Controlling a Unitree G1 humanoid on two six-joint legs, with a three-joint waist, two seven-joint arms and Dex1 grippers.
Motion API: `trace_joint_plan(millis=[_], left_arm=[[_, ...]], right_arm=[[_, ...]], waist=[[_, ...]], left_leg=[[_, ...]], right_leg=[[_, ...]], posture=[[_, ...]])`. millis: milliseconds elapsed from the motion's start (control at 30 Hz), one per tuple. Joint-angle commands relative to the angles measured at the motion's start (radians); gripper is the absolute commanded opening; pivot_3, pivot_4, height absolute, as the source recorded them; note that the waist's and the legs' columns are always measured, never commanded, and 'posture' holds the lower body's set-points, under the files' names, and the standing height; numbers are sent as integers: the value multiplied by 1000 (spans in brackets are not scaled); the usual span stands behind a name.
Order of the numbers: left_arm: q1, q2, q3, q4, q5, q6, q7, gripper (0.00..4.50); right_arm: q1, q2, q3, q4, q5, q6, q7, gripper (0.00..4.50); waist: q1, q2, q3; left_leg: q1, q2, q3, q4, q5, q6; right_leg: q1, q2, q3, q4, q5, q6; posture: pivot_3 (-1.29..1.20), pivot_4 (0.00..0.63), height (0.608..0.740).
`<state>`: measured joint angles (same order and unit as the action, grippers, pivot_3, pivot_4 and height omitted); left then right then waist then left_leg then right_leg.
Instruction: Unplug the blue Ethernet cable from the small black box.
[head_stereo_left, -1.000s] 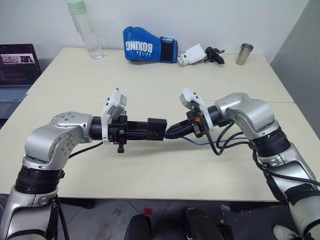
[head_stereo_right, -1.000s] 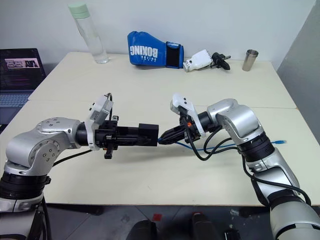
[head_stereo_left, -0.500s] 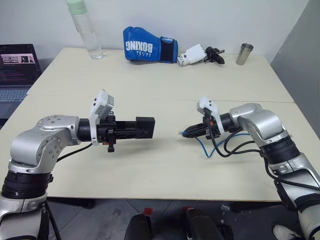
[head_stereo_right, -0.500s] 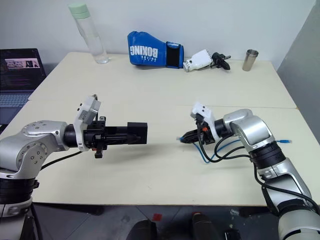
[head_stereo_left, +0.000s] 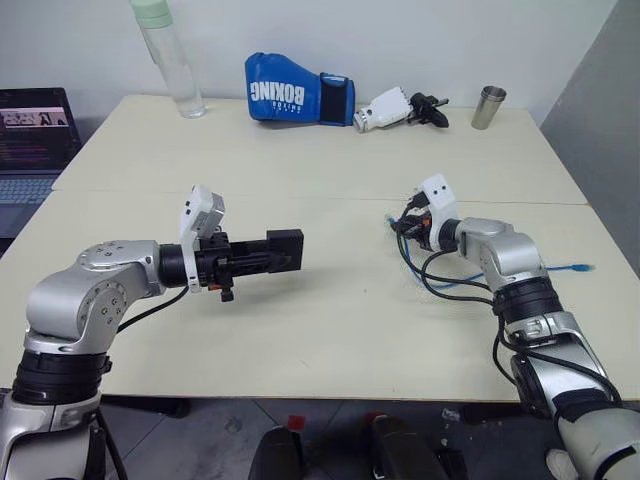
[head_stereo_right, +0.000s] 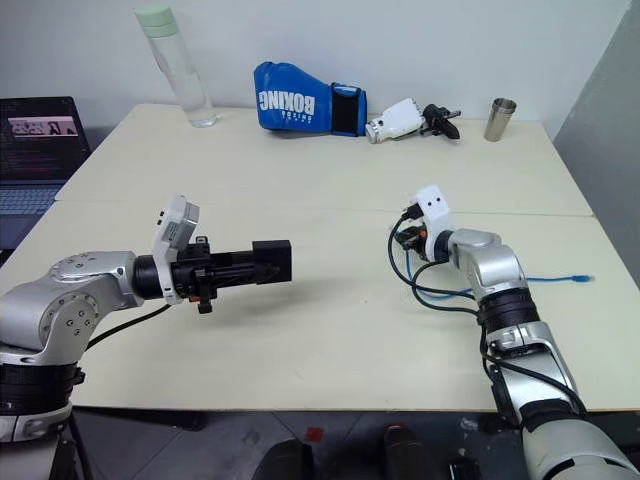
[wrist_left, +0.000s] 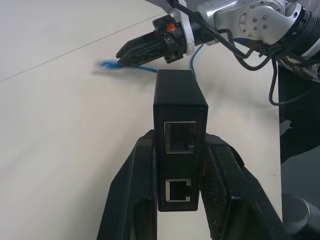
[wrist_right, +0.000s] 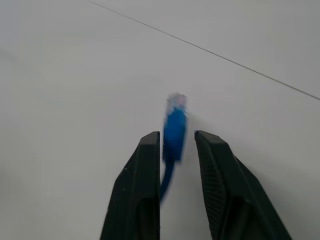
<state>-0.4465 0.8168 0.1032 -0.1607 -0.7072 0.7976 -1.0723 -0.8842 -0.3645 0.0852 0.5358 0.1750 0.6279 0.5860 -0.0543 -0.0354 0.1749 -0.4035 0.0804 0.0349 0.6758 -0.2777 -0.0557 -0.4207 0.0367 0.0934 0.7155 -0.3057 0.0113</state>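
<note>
Now the left hand (head_stereo_left: 272, 258) grips the box (head_stereo_left: 284, 249) tight, up off the counter (head_stereo_left: 300, 180). Lots of bare counter lies between both hands. The right hand (wrist_right: 176, 145) has its fingers a little apart, the cable (wrist_right: 173, 131) plug between them; I cannot tell if they touch. Along the far edge: bottle (head_stereo_left: 168, 60), glove (head_stereo_left: 298, 92), cup (head_stereo_left: 488, 107).

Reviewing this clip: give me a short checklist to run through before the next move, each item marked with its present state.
1. Blue Ethernet cable out of the small black box: ok, both ports empty.
2. Box clamped in the left gripper: ok, a finger on each side.
3. Plug released by the right gripper: ok, fingers apart, plug loose between them.
4. Plug resting on the table: cannot tell.
5. Gap between the two arms: ok, well apart.
</note>
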Motion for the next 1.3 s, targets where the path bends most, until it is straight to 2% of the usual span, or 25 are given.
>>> trace_joint_plan(millis=[33, 167, 267, 467, 533, 667, 833, 1100, 1167, 1233, 1300], left_arm=[[-11, -3, 16, -28, -7, -11, 9, 801], [-1, -12, 34, -21, 1, -17, 40, 801], [-2, -42, 52, 11, 34, -51, 106, 801], [-9, -195, 74, 141, 169, -188, 356, 801], [4, -246, 72, 174, 220, -258, 416, 801], [6, -316, 84, 286, 329, -444, 516, 801], [-6, -352, 108, 466, 407, -635, 593, 801], [2, -399, 108, 611, 423, -719, 578, 801], [3, -396, 115, 633, 419, -720, 573, 1507], [6, -391, 121, 639, 407, -713, 559, 1672], [9, -385, 119, 638, 407, -714, 547, 2251]], right_arm=[[-52, 8, -49, -13, 5, -21, -26, 2235], [-52, 14, -66, -66, 25, -12, -16, 3162], [-22, 6, -43, -175, 45, -58, 68, 3791], [91, -32, 66, -477, 110, -93, 299, 3832], [116, -38, 98, -546, 116, -83, 329, 3832], [121, -16, 144, -559, 74, -103, 304, 3832], [102, 37, 168, -507, 33, -116, 251, 3832], [97, 38, 171, -513, 37, -86, 266, 3832], [95, 34, 170, -512, 39, -83, 271, 3832], [96, 30, 169, -516, 44, -75, 278, 3832], [97, 27, 169, -519, 47, -69, 282, 3832]], waist=[[-2, 0, 0], [-3, 0, 0], [-3, 0, 0], [2, 0, 0], [6, 0, 0], [7, 0, 0], [7, 0, -1], [23, -1, -1], [22, 0, -1], [22, 0, -1], [22, 0, -1]], left_leg=[[0, 0, 0, 0, 0, 0], [0, 0, 0, 0, 0, 0], [0, 0, 0, 0, 0, 0], [0, 0, -1, 0, 0, 0], [0, 0, -1, 0, 0, 0], [-1, 0, -2, 1, 0, 0], [0, 0, -1, 1, 0, 0], [-1, -1, -1, 1, 0, 0], [-1, -1, -1, 1, 0, 0], [0, -1, -1, 1, 0, 0], [0, 0, -1, 1, 0, 0]], right_leg=[[0, 0, 0, 0, 0, 0], [0, 0, 0, 0, 0, 0], [0, 0, 0, 0, 0, 0], [1, 0, -1, 0, 0, 0], [1, -1, -1, 0, 0, 0], [1, -1, -1, 0, 0, 1], [1, -1, -1, 1, 1, 1], [1, -3, -3, 0, 1, 1], [1, -2, -3, 0, 1, 1], [1, -2, -3, 1, 1, 1], [1, -2, -4, 1, 1, 1]], posture=[[0, 150, 740], [0, 150, 740], [0, 150, 740], [0, 150, 740], [0, 150, 740], [0, 150, 740], [0, 150, 740], [0, 150, 740], [0, 150, 740], [0, 150, 740], [0, 150, 740]])
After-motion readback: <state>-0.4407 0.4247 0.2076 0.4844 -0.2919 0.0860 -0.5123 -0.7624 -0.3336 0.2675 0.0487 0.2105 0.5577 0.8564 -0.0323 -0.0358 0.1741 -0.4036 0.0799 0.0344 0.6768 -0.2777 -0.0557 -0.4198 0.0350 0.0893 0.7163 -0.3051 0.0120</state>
